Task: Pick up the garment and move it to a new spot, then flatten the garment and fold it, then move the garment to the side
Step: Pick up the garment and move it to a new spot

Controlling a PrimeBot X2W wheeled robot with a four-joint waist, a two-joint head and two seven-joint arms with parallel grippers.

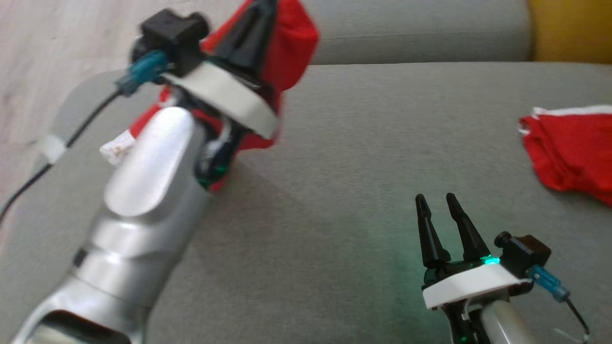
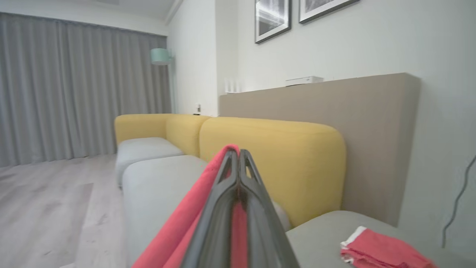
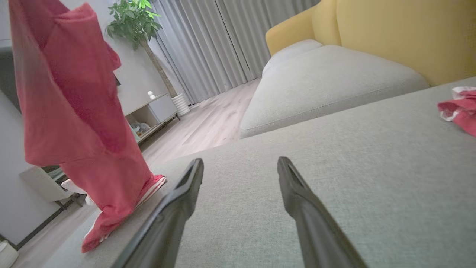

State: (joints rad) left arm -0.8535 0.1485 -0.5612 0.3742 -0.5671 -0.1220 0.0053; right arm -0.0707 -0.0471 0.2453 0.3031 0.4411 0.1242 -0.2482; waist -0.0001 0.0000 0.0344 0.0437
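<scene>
Garment (image 1: 292,45) pinched aloft in closed left claw (image 2: 239,153), lower end resting at sofa (image 1: 363,143) edge, right claw (image 1: 436,199) spread wide and empty; risk of slipping from thin pinch or sliding floorward once moved.

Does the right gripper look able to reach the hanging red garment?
Probably yes: the right gripper is open, and only bare cushion lies between it and the garment held by the left gripper.

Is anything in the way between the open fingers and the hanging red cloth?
Nothing visible does. Only bare grey cushion lies between the open right gripper and the garment hanging from the left gripper. The other red cloth lies off to the right.
</scene>
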